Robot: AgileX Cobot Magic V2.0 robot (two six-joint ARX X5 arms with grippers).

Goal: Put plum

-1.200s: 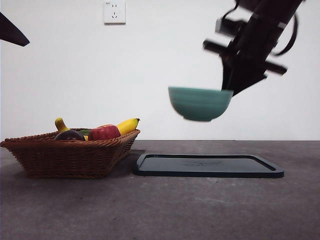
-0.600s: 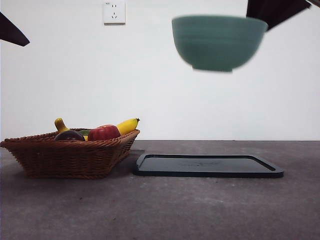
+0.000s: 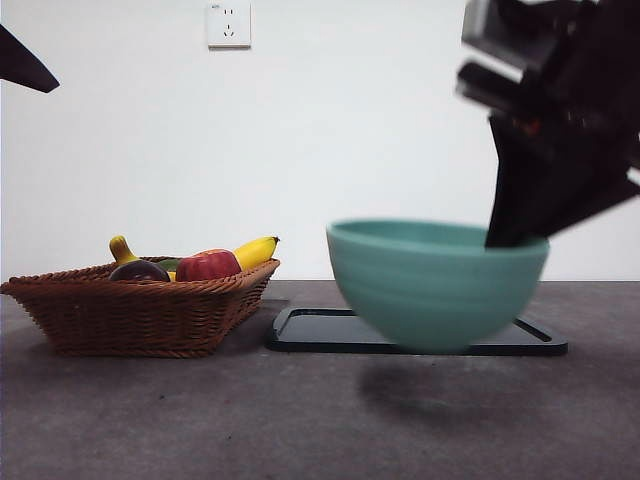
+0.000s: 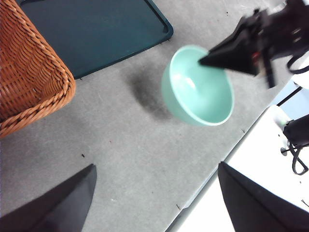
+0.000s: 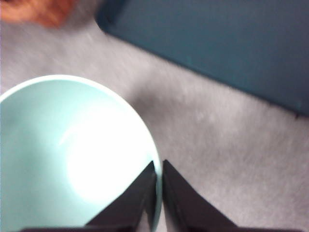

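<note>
While right gripper (image 3: 515, 238) (clamping bowl (image 3: 437, 283)) hangs, plum (image 3: 139, 270) lies well apart.

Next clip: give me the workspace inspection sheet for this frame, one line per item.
Surface: grey table, bare in front.
Job's things: plum lies in the wicker basket, untouched.
Clutter: apple, banana, dark tray, teal bowl held just above the table.
Grippers: right gripper shut on the bowl's rim; left gripper open, holding nothing, away from the basket.
Cables: black cables past the table edge.
Surroundings: white wall, wall socket.
</note>
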